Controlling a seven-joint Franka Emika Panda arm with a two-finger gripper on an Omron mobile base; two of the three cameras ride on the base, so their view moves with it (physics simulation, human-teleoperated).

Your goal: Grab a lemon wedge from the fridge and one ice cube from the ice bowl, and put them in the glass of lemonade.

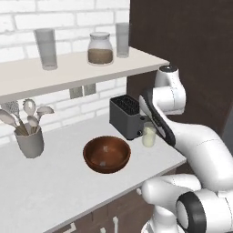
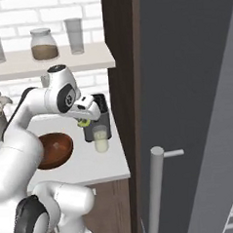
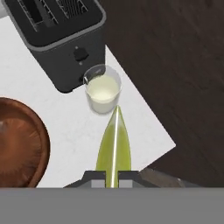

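My gripper [image 2: 83, 121] is shut on a yellow-green lemon wedge [image 3: 113, 146], which sticks out from between the fingertips. In the hand view the wedge's tip points at the glass of lemonade [image 3: 103, 89], a small clear tumbler standing on the white counter beside the black toaster. The gripper hovers above the counter, just to the left of the glass of lemonade [image 2: 101, 140] in the right base view. The dark wooden ice bowl [image 1: 107, 154] sits left of the glass of lemonade [image 1: 149, 135]. I cannot make out the ice cube inside it. The grey fridge [image 2: 185, 85] rises at the right.
The black toaster [image 1: 127, 116] stands right behind the glass. A grey utensil cup [image 1: 29, 141] sits at the counter's left. Above, a shelf [image 1: 68, 73] carries two tall glasses and a lidded jar. A dark brown cabinet side [image 2: 124, 88] bounds the counter; a silver fridge handle [image 2: 157, 194] stands near.
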